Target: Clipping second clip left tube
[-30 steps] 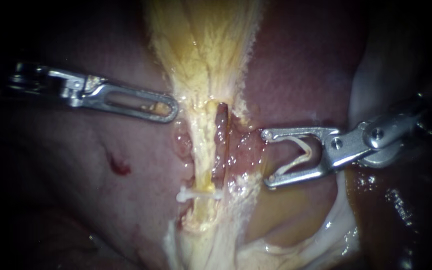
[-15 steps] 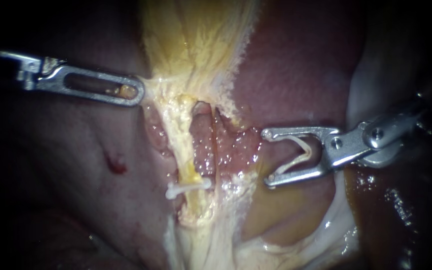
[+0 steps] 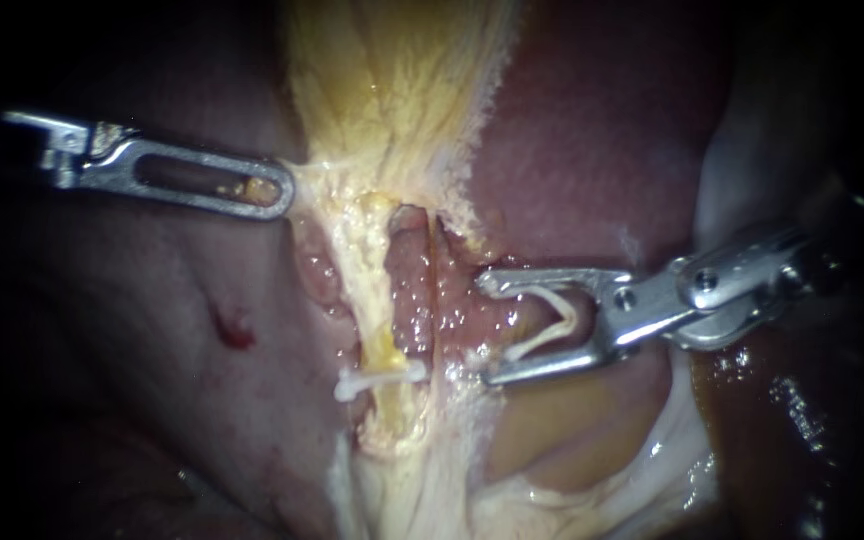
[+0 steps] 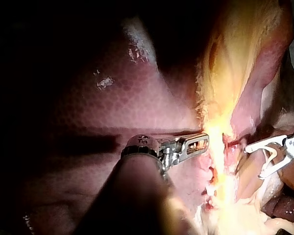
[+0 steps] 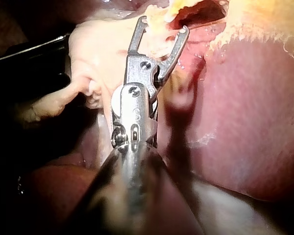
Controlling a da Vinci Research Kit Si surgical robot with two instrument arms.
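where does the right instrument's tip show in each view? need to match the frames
Endoscope: right instrument sits right of centre, jaws holding a white clip.
Left wrist: right instrument lies ahead of the left instrument, across the yellow tissue, whose edge the left jaws grip.
Right wrist: its own instrument, tips beside the yellow tissue.
Shared landmark: the yellow tissue.

Left instrument (image 3: 277, 192): bare metal, looked smooth and shiny.
Right instrument (image 3: 485, 330): same polished metal, glinted.
Loaded clip (image 3: 555, 322): looked white plastic, smooth.
Clip on tube (image 3: 377, 378): matching white plastic.
Yellow tissue (image 3: 392, 90): was fibrous, wet.
Liver (image 3: 572, 130): was slick, glossy.
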